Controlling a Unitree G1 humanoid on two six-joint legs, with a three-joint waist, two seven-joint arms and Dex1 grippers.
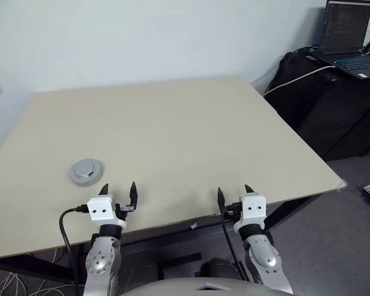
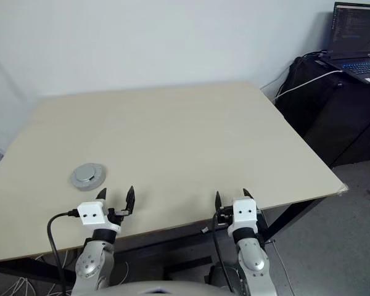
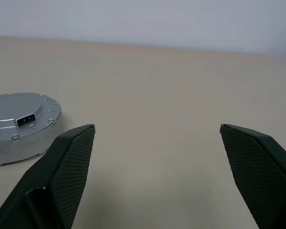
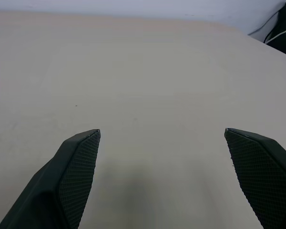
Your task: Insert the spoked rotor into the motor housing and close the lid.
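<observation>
A round silver-grey lid (image 1: 86, 169) lies flat on top of the low silver motor housing (image 3: 19, 143), on the table's left side near the front. The lid has a small dark connector on top. The spoked rotor is hidden. My left gripper (image 1: 118, 188) hovers open over the front edge, just right of and nearer than the housing, not touching it. In the left wrist view the housing sits beside one of the fingers (image 3: 69, 167). My right gripper (image 1: 234, 192) is open over the front edge further right, with bare table between its fingers (image 4: 78, 167).
The beige table (image 1: 172, 117) stretches wide ahead of both grippers. Its right corner (image 1: 339, 182) drops off to the floor. Beyond it, a black stand (image 1: 333, 98) carries an open laptop (image 1: 348, 37) and cables.
</observation>
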